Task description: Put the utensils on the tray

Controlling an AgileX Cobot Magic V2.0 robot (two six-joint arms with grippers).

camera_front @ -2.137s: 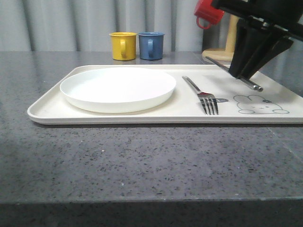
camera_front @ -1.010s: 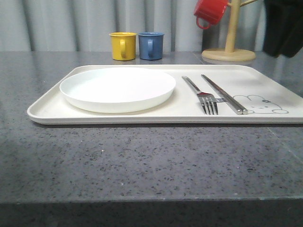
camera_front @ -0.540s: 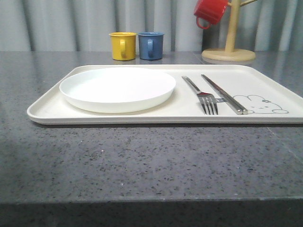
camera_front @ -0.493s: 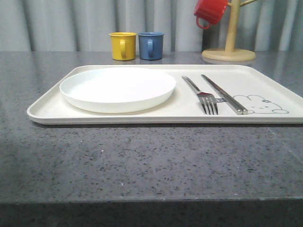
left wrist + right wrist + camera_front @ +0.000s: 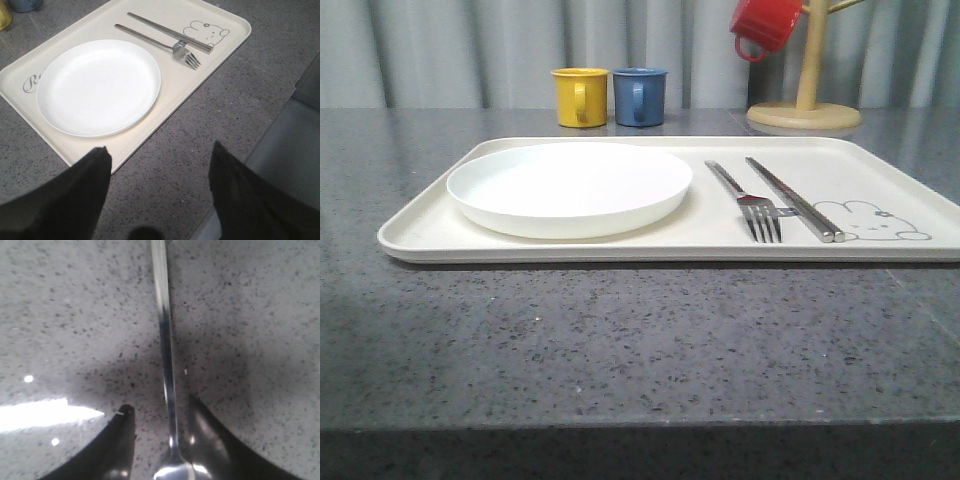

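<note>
Since two seconds ago the right arm has left the front view, and the pair of chopsticks [image 5: 793,198] it carried above the tray now lies flat on the tray [image 5: 420,235].

On the tray I count one white plate [image 5: 570,187], one fork [image 5: 748,202] and one pair of chopsticks. The plate is on the left half of the tray, close to its left edge. The fork lies to the right of the plate with its tines toward the front edge. The chopsticks lie just beside the fork on its right, almost parallel to it, and their front ends touch the rabbit drawing [image 5: 870,222] near the front right corner.

Behind the tray, along the back edge of the counter [image 5: 620,340], stand two mugs side by side: one yellow mug [image 5: 580,96] and one blue mug [image 5: 640,96]. One red mug [image 5: 765,24] hangs on a wooden mug stand [image 5: 807,95] near the back right; the top of the stand is cut off.

The left gripper [image 5: 160,170] is above the counter in front of the tray, its fingers wide apart and holding nothing.

In the right wrist view, one long-handled spoon [image 5: 165,360] lies on the counter. The right gripper [image 5: 160,420] is low over it, with one finger on each side of the handle and gaps between fingers and metal. The spoon bowl is cut off and blurred.
</note>
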